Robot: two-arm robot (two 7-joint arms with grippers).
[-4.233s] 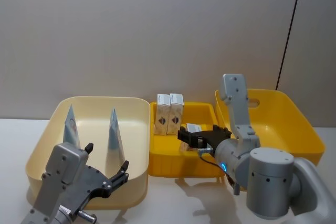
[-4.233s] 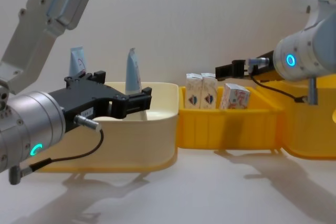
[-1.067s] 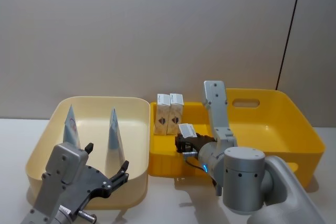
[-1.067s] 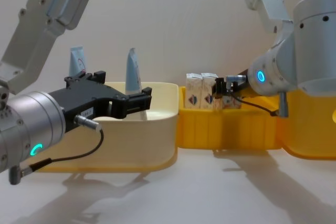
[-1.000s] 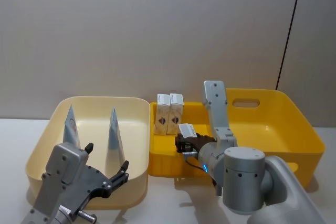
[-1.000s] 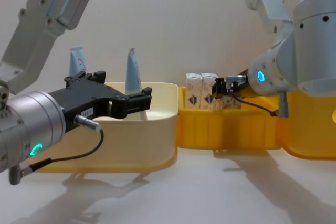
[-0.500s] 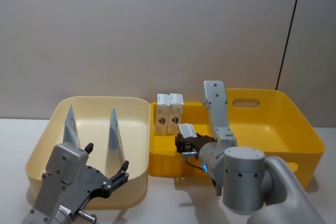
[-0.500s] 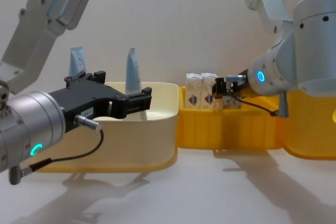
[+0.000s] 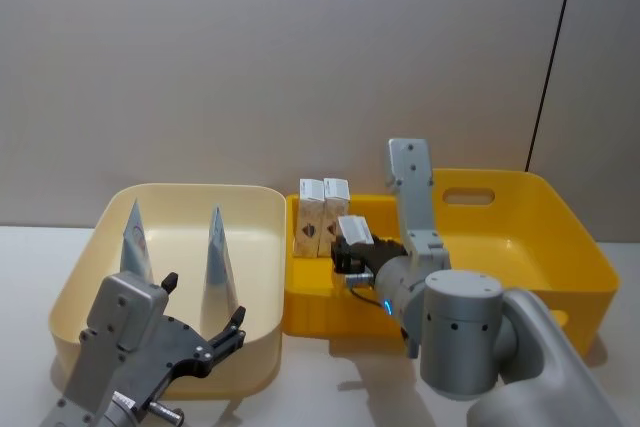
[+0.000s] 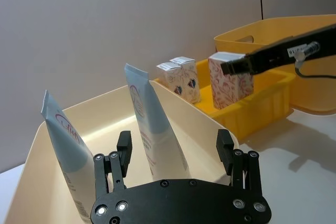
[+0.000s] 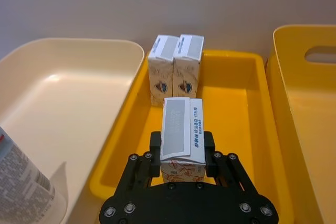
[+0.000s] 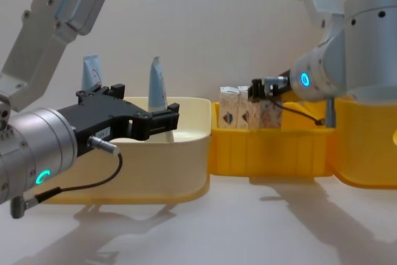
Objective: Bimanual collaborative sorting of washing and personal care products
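Note:
Two light-blue-and-white tubes [image 9: 133, 237] [image 9: 217, 252] stand upright in the cream bin [image 9: 75, 287]. My left gripper [image 9: 200, 332] hangs open just in front of that bin; in the left wrist view its fingers [image 10: 123, 150] are spread with nothing between them, and the tubes [image 10: 152, 124] rise behind. My right gripper [image 11: 181, 153] is shut on a small white carton [image 11: 181, 135], held over the small yellow bin [image 9: 315, 312]. Two more cartons [image 9: 322, 209] stand side by side at that bin's back left, close behind the held one [image 12: 270, 113].
A large yellow bin [image 9: 540, 237] with a handle slot sits at the right, touching the small one. The cream bin's front wall [image 12: 155, 166] stands between my left gripper and the tubes. A grey wall closes the back.
My right gripper has risen a little with the carton and drawn toward the two standing cartons. The left arm and the tubes have not moved.

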